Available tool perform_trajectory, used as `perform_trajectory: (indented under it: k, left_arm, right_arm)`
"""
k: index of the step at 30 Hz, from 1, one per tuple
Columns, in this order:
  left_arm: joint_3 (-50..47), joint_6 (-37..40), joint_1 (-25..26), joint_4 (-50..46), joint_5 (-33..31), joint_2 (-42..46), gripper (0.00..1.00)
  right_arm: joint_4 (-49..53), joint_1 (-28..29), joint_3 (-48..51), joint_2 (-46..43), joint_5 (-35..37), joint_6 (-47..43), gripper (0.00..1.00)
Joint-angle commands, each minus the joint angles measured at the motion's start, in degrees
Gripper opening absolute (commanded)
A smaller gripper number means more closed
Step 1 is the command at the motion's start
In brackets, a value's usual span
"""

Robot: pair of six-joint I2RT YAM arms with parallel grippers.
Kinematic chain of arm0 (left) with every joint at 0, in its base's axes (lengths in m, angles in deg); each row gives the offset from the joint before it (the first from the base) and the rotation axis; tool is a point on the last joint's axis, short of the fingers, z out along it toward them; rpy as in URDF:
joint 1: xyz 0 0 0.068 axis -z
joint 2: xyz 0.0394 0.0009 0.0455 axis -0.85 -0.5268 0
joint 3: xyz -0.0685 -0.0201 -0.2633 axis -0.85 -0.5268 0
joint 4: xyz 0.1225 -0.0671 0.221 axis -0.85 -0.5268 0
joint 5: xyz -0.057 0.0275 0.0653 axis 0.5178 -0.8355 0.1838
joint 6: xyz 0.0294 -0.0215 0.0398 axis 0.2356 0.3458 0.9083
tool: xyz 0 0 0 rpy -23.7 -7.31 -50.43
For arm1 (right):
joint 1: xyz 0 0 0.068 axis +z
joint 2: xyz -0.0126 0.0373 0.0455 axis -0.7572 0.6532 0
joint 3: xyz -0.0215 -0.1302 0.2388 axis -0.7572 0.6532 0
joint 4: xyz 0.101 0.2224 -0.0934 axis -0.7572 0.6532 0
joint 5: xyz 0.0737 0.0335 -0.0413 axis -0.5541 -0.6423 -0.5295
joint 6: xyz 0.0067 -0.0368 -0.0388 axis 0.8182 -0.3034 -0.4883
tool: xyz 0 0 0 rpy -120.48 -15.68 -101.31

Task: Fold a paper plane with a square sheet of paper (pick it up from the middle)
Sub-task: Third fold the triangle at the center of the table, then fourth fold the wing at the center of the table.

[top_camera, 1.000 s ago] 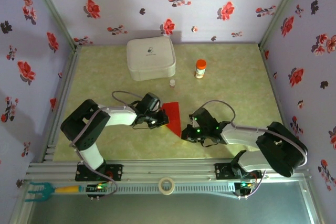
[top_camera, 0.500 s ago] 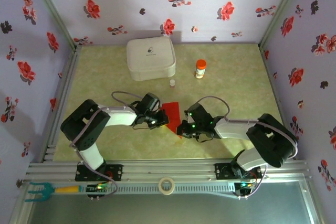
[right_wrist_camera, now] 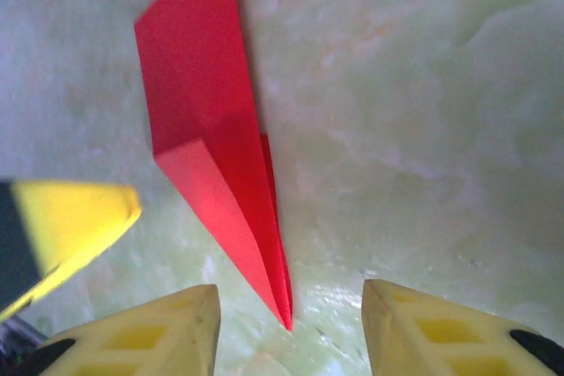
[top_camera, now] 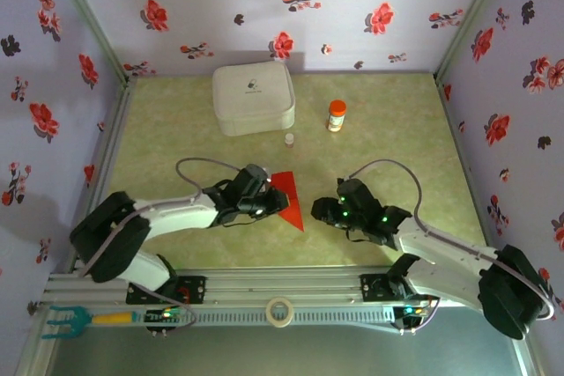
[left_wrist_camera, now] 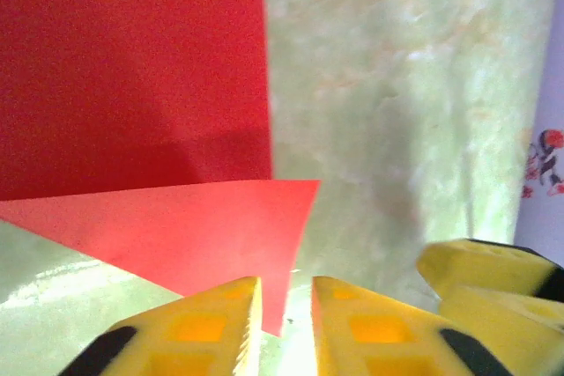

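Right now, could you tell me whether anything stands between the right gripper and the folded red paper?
Nothing visible does. The right gripper is open with the red paper's pointed tip just ahead of its fingers, over bare table. The left gripper is at the paper's opposite side.

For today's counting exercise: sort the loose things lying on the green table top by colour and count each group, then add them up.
Red: 1, the folded paper
White: 2, the white case and the tiny white vial
Orange: 1, the orange-capped bottle
Total: 4

A white case (top_camera: 253, 98) sits near the back wall; right of it stand a small vial (top_camera: 289, 139) and an orange-capped bottle (top_camera: 336, 115).
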Motion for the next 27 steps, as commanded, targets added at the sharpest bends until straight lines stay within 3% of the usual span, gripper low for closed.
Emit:
perform_trajectory:
  k: [1, 5, 10, 17, 27]
  left_arm:
    - [-2.13, 0.7, -0.75, -5.79, -8.46, 6.07, 0.29]
    - [-6.68, 2.2, -5.92, -5.52, -5.94, 11.35, 0.38]
    - [-10.55, 5.55, -13.82, -4.17, 3.09, 15.05, 0.49]
    - [-10.99, 9.25, -21.08, -2.61, 13.38, 14.46, 0.54]
    - [-11.74, 9.77, -25.86, 2.15, 20.85, 11.16, 0.56]
  right_arm:
    - [-3.44, -0.22, -1.12, 0.69, 2.98, -0.07, 0.54]
    - [-7.64, -0.13, -3.06, 6.45, 0.05, -0.74, 0.53]
    - [-10.31, -0.11, -8.51, 18.07, -6.71, -3.14, 0.45]
    - [-13.41, 0.13, -12.0, 27.47, -6.07, -3.82, 0.42]
    - [-11.74, 0.16, -15.85, 31.78, -9.51, -7.21, 0.4]
